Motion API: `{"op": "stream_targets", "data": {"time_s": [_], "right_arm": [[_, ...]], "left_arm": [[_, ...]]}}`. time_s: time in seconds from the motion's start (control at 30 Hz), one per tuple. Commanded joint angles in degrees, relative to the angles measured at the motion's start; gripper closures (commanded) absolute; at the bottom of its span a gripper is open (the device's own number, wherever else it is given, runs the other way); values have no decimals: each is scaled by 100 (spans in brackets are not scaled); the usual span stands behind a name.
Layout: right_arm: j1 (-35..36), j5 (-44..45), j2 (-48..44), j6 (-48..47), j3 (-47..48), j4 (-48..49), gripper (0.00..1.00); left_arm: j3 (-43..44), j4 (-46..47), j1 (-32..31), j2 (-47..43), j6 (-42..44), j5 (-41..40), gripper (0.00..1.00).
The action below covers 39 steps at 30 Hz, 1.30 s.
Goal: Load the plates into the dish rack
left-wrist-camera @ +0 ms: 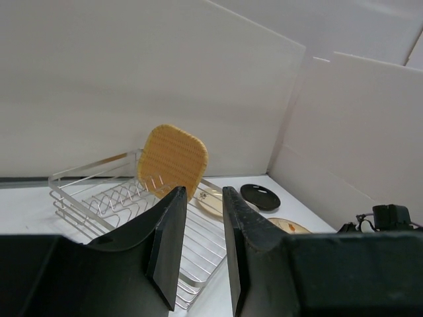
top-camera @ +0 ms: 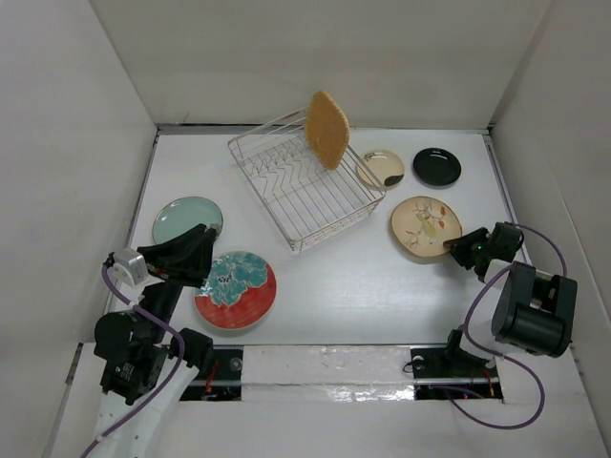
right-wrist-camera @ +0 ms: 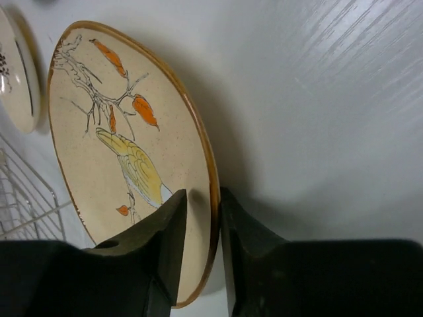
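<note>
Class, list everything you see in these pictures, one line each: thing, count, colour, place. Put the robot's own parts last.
rack: one, silver wire, far middle of the table
wooden plate: one, tan, standing on edge in the rack
cream plate: one, cream with a dark blotch, by the rack's right corner
black plate: one, black, far right
beige plate: one, beige with a bird, right
teal plate: one, pale teal, left
red plate: one, red with teal flowers, near left
table: one, white, under everything
left fingers: two, black, apart and empty
right fingers: two, black, either side of the beige plate's rim
</note>
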Motion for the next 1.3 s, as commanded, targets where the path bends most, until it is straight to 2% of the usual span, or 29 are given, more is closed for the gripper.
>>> {"op": "stream_targets", "data": {"time_s": [0.0,0.03,0.13,0.27,0.43,0.53,0.6,0.67,0.73,0.77,0.8,0.87,0.93,1.1,1.2,1.23,1.27], "right_arm": [[-3,-273,311,58,42,318,75],[-3,-273,329,67,25,353,88],[-3,-168,93,181,-133,415,100],[-3,122,-978,260,-274,3,100],[295,877,-3456,217,119,-1026,100],[585,1203,-4195,85,586,-1237,100],[1007,1257,-4163,-73,1174,-1116,100],[1402,1361,-3716,-283,1848,-1045,100],[2166,1633,-3312,-529,2316,-809,100],[2455,1809,-2831,-791,2597,-790,100],[3033,1958,-2565,-968,3200,-781,100],[3589,2555,-1725,-1528,3888,-824,100],[4239,3064,-1107,-1900,4978,-938,100],[4945,3795,1158,-3077,7377,-1595,100],[5288,4463,2005,-3798,8767,-1738,100],[5341,4717,2547,-3930,9109,-1852,100],[5428,4833,2805,-4149,9783,-1922,100]], "left_arm": [[37,205,-42,-73,42,-58,74],[37,205,-42,-56,50,-67,74],[37,196,-42,-29,59,-76,74],[37,205,-42,23,50,-50,74],[28,205,-42,93,50,-14,74],[28,205,-42,120,50,-6,74],[28,205,-42,138,50,-6,74],[28,205,-42,146,50,12,74],[28,205,-42,146,50,3,73],[28,196,-42,155,59,-5,73],[28,196,-42,164,59,-6,73],[28,196,-42,190,59,12,73],[28,187,-42,199,68,-5,73],[19,187,-42,225,77,3,73],[19,179,-42,269,59,38,73],[19,179,-42,269,59,47,73],[19,179,-42,278,59,56,73]]}}
